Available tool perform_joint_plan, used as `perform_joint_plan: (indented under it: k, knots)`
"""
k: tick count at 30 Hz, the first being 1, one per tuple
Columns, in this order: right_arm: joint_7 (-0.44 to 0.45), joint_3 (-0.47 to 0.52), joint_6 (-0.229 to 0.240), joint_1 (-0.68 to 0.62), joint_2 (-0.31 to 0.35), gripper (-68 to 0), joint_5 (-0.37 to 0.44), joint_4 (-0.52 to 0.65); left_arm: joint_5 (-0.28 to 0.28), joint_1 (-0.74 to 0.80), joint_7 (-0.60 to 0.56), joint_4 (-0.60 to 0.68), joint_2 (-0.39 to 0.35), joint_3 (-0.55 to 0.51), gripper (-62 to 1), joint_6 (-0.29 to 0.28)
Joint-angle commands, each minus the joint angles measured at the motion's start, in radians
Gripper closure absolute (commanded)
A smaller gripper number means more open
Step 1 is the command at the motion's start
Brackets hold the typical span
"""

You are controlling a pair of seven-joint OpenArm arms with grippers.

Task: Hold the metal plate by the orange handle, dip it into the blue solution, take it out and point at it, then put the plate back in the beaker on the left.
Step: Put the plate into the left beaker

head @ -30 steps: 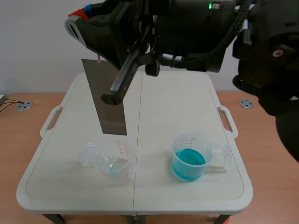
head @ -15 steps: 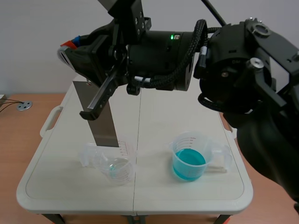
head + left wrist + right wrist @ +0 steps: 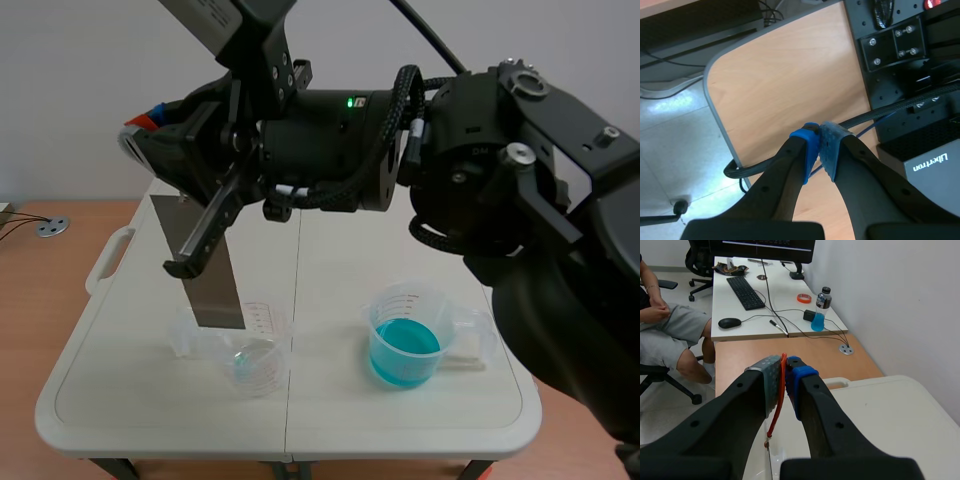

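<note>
My right arm reaches across from the right, and its gripper [image 3: 150,122] [image 3: 785,362] is shut on the orange handle [image 3: 781,390] high above the table's left half. The grey metal plate [image 3: 215,295] hangs tilted from that handle. Its lower edge is level with the rim of the clear empty beaker [image 3: 248,358] on the left; I cannot tell whether it is inside. A black bar of the arm crosses in front of the plate. The beaker of blue solution [image 3: 404,345] stands to the right. My left gripper [image 3: 819,131] is shut on nothing, away from the table.
The white folding table [image 3: 140,400] has side handles and a seam down its middle. Beyond my right gripper, a desk [image 3: 740,315] carries a keyboard, a mouse and a bottle, and a person [image 3: 670,335] sits beside it. My left gripper looks down on a wooden desk corner [image 3: 785,85] and floor.
My right arm has carried the plate down and to the left. Its lower edge has dropped from above the left beaker to the beaker's rim.
</note>
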Motion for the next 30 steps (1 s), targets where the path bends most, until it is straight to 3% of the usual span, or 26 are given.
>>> perform_joint_plan:
  k: [1,22,30]
  knots:
    - [0.015,0.0,0.0,0.018,-0.006,-1.3,0.008,-0.009,-0.005,0.013,-0.009,0.019,0.0,0.003,-1.6,-0.005]
    - [0.031,-0.001,0.0,0.018,-0.006,-1.3,0.008,-0.14,-0.005,0.008,-0.009,0.019,0.0,0.005,-1.6,-0.005]
    - [0.035,-0.054,-0.001,0.015,-0.006,-1.3,0.008,-0.188,-0.005,0.008,-0.009,0.019,0.0,0.005,-1.6,-0.005]
